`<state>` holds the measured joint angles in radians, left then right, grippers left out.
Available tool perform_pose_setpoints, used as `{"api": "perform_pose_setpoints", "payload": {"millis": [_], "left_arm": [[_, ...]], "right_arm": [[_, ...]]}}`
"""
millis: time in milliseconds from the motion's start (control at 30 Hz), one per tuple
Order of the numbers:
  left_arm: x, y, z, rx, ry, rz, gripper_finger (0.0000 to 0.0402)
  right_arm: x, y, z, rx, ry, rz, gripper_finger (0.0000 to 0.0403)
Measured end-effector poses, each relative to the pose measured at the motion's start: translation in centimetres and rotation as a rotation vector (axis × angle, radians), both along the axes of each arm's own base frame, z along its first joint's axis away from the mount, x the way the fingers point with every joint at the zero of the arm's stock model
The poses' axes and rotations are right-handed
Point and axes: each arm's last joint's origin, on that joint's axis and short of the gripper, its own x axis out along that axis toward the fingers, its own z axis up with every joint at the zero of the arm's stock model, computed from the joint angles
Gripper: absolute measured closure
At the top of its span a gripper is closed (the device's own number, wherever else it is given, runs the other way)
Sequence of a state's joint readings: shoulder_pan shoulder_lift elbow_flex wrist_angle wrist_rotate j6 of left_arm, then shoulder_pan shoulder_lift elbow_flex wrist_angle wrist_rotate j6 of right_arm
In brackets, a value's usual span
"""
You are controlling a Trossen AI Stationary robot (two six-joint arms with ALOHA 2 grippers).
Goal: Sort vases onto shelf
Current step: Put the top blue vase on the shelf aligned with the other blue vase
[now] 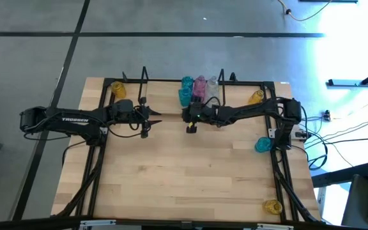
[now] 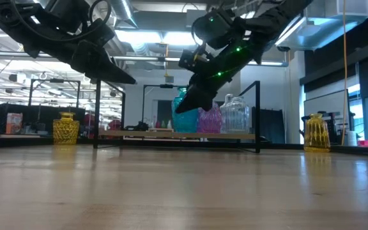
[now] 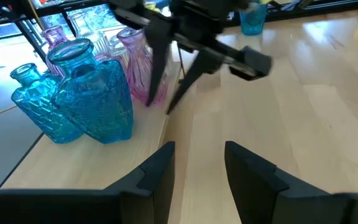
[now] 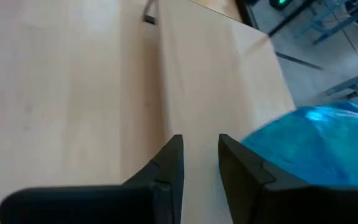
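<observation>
The right gripper (image 1: 191, 125) hangs above the shelf's (image 1: 165, 108) front edge, its jaws narrowed with only a slim gap and nothing between them. Just beside them and slightly behind stand two teal vases (image 3: 95, 93), with a pink vase (image 1: 200, 87) and a clear vase (image 2: 237, 114) to their right. The left gripper (image 1: 151, 117) waits level with them over the shelf, jaws partly apart, empty. Yellow vases (image 2: 65, 128) sit on the bench (image 1: 184, 185), well apart from both.
</observation>
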<state>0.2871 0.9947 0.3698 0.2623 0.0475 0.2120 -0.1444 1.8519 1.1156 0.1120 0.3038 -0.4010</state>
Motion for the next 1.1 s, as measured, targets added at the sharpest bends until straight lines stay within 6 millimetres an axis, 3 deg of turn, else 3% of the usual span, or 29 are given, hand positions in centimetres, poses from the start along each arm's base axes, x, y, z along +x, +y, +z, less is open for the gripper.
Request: {"api": "perform_pose_setpoints", "payload": {"millis": [300, 1100], "left_arm": [[0.0, 0.0, 0.0, 0.000, 0.000, 0.001, 0.0269], [0.0, 0.0, 0.0, 0.000, 0.000, 0.001, 0.0269]], "right_arm": [[-0.3, -2.2, 0.2, 0.018, -0.035, -0.072, 0.0319], [0.2, -2.3, 1.1, -0.037, -0.138, -0.124, 0.0320]]}}
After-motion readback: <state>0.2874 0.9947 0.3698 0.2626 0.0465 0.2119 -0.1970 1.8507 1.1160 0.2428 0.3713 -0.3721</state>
